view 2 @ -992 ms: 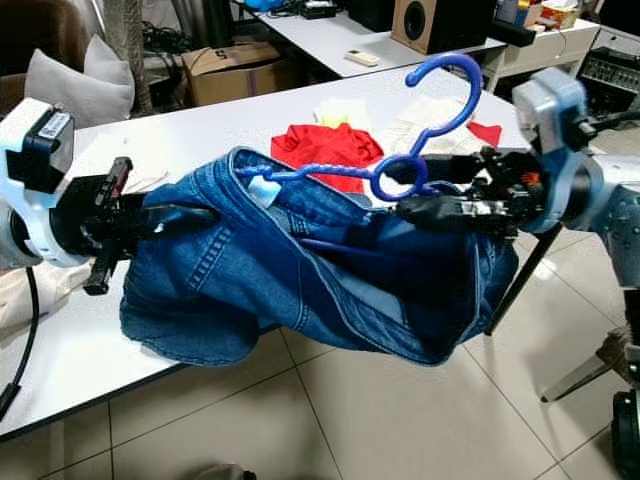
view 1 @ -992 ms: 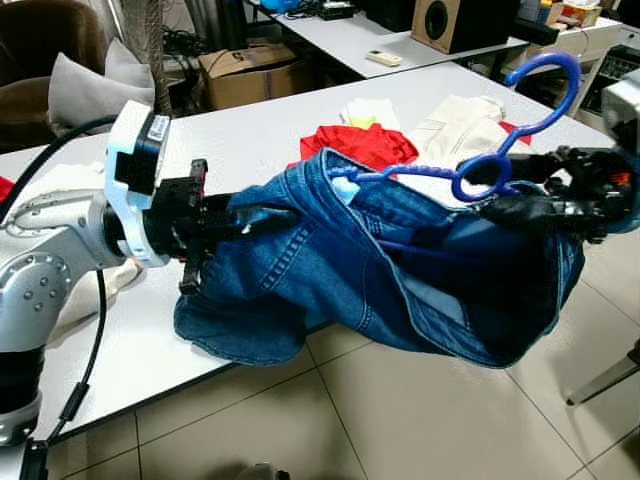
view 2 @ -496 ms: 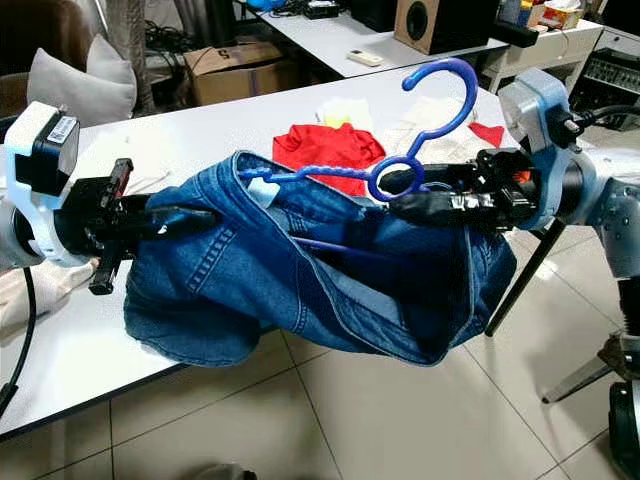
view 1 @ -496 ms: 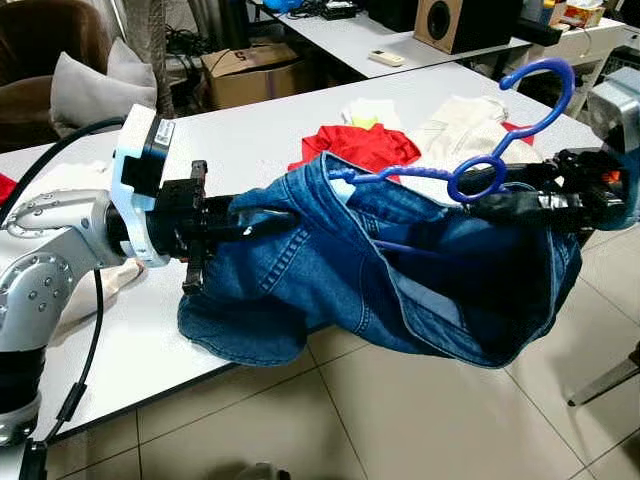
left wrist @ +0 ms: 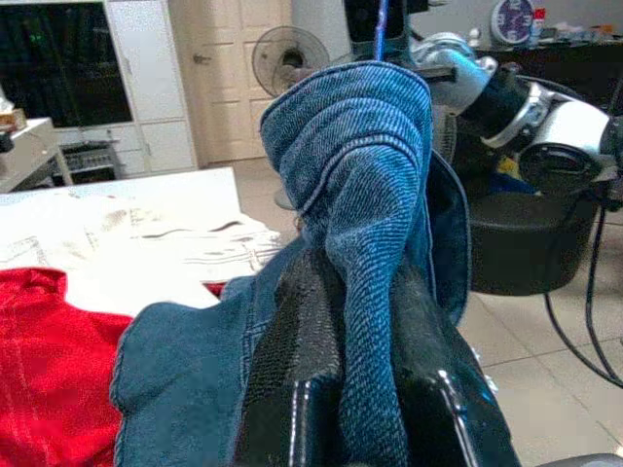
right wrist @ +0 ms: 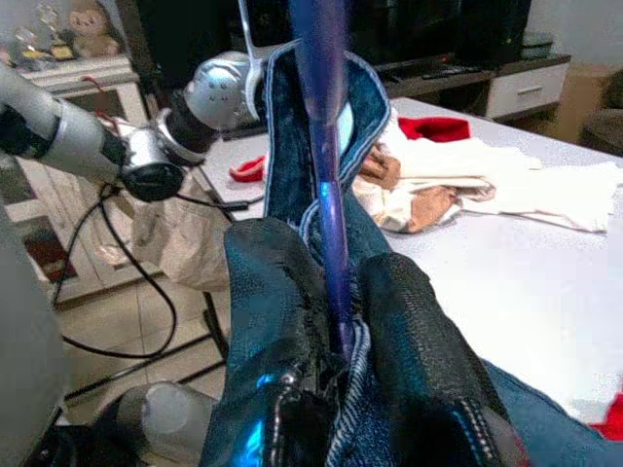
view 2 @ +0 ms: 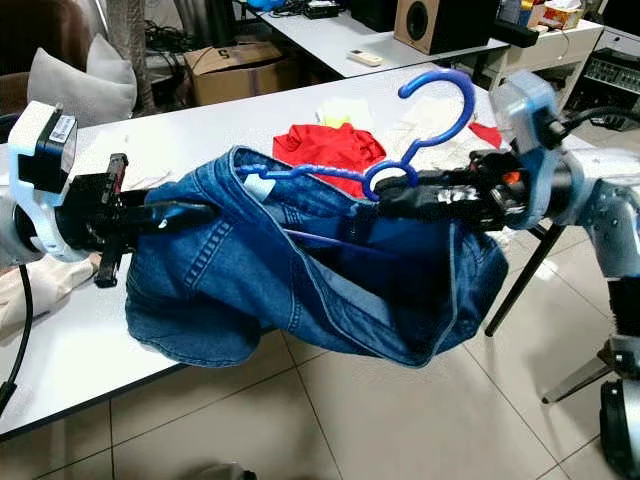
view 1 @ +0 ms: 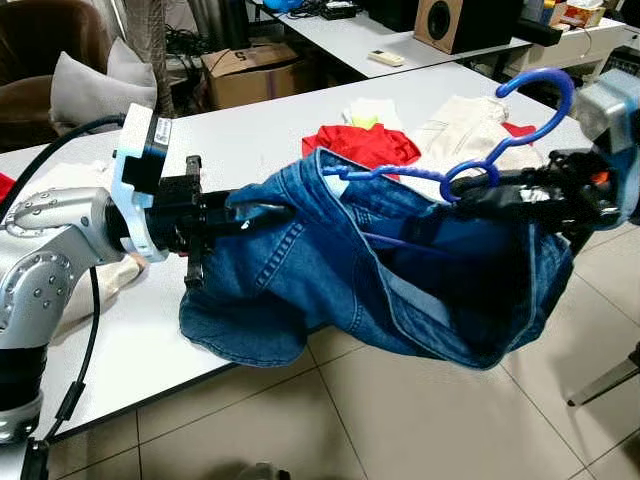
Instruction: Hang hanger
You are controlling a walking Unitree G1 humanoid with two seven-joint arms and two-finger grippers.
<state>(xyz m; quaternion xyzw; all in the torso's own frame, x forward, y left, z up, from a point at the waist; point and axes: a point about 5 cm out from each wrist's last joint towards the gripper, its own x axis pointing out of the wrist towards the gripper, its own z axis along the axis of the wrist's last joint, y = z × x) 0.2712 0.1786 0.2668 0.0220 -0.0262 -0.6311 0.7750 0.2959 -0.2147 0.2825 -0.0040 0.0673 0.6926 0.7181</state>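
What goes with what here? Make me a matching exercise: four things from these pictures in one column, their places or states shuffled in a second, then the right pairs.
1. blue hanger
2. jeans
3. red garment
4. cardboard box

A. lying flat on the white table
B. on the floor beyond the table
C. stretched between both grippers
D. hook pointing up, by the right gripper

Pairs: 1-D, 2-C, 3-A, 4-B

From my remote seat I can read no text anywhere: the small label [view 1: 160,130] on the left wrist camera is too tiny to make out, and the clock [left wrist: 513,19] in the left wrist view is blurred beyond reading its numerals.
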